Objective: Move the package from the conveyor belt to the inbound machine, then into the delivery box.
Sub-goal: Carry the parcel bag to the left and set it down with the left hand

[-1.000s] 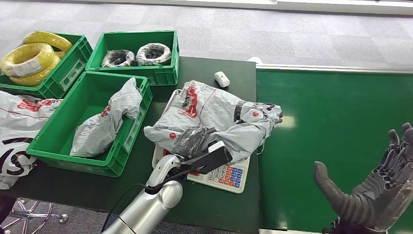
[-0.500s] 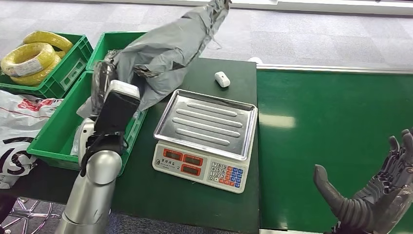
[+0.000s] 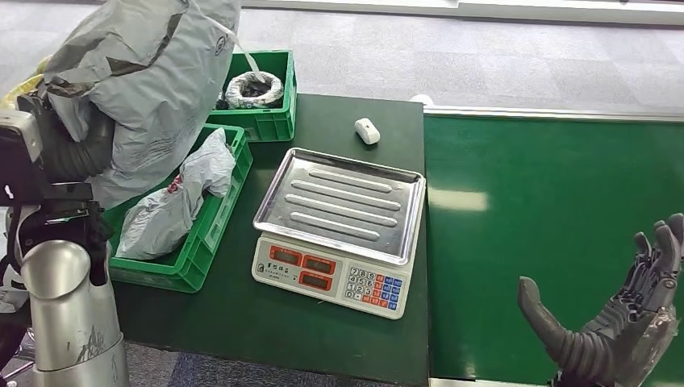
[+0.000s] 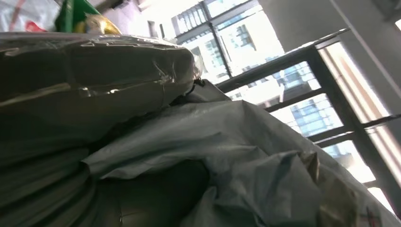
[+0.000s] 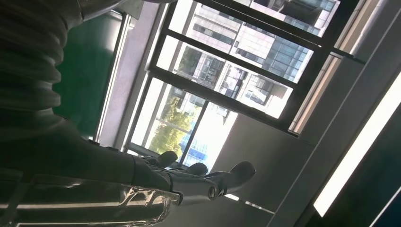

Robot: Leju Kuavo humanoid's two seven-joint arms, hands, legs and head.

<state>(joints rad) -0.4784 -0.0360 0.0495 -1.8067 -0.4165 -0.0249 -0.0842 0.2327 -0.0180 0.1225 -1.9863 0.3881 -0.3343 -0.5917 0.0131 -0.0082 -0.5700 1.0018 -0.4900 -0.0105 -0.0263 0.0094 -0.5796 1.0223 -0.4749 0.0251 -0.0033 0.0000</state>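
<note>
A grey plastic package (image 3: 149, 72) hangs high at the left, above the near green delivery box (image 3: 211, 234). My left hand (image 3: 79, 151) grips it from below, and the bag hides most of the fingers. The left wrist view shows the crumpled package (image 4: 246, 156) close against the hand's ribbed cover (image 4: 71, 71). The scale's steel tray (image 3: 340, 201) on the dark table is bare. Low at the right, my right hand (image 3: 625, 322) is held palm up over the green conveyor belt (image 3: 548, 210), fingers apart and holding nothing; the right wrist view shows this hand (image 5: 198, 182) against windows.
Another grey bag (image 3: 173, 205) lies in the near green box. A second green crate (image 3: 258, 121) behind it holds black coils. A small white device (image 3: 367, 131) sits on the table behind the scale. The scale's keypad (image 3: 375, 289) faces me.
The left hand has lifted the package off the scale tray and swung it left and upward, over the near green box. The right hand has barely moved.
</note>
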